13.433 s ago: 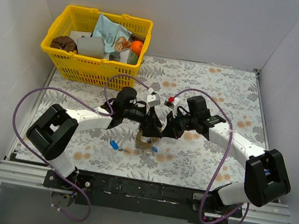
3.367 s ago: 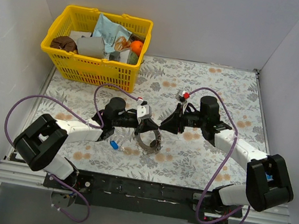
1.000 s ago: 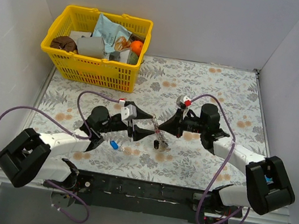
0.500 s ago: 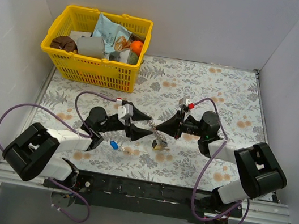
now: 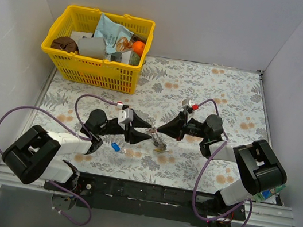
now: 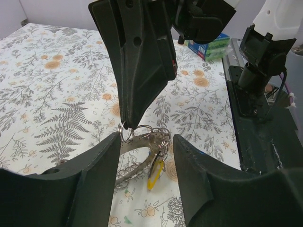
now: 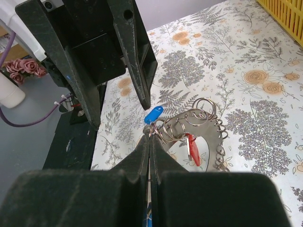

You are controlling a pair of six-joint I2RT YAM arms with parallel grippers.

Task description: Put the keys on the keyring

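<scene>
Right wrist: right fingers (image 7: 135,163) hide keyring (image 7: 207,129) near edge

The counter (image 5: 226,85), with a flower pattern, carries a yellow basket (image 5: 94,72) far left and a blue key (image 5: 115,147) near the front.

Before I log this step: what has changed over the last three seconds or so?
The left arm drew back leftward; the left pincer now faces the silver scalloped keyring, jaws open but narrowing. The right arm's elbow folded inward; the right pincer stays shut on a small loop at the keyring's rim. The blue-capped key and yellow plastic basket stayed put.
</scene>
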